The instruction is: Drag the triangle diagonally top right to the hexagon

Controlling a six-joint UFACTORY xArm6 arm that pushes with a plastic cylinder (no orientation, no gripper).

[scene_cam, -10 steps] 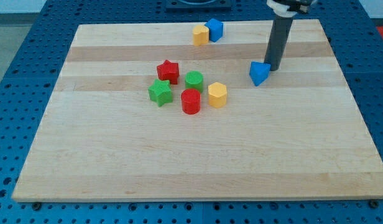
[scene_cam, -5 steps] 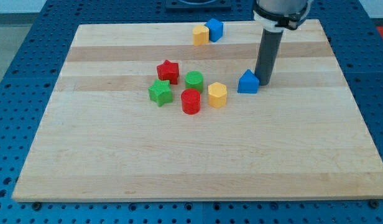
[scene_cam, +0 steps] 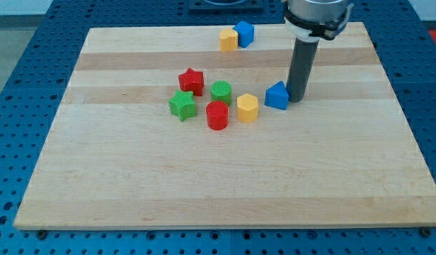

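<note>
Blue triangle point(scene_cam: 277, 95) set just right of the yellow hexagon point(scene_cam: 247, 108)

On the counter point(scene_cam: 204, 184), my tip point(scene_cam: 296, 100) is seen touching the triangle's right side; no gripper is fitted. Farther back, a yellow block point(scene_cam: 228, 40) and blue block point(scene_cam: 243, 32) are paired.

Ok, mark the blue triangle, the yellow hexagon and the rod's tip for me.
blue triangle point(scene_cam: 277, 96): camera view, middle of its front face.
yellow hexagon point(scene_cam: 247, 108): camera view, centre of the block.
my tip point(scene_cam: 296, 100): camera view, very end of the rod, against the triangle's right side.
</note>
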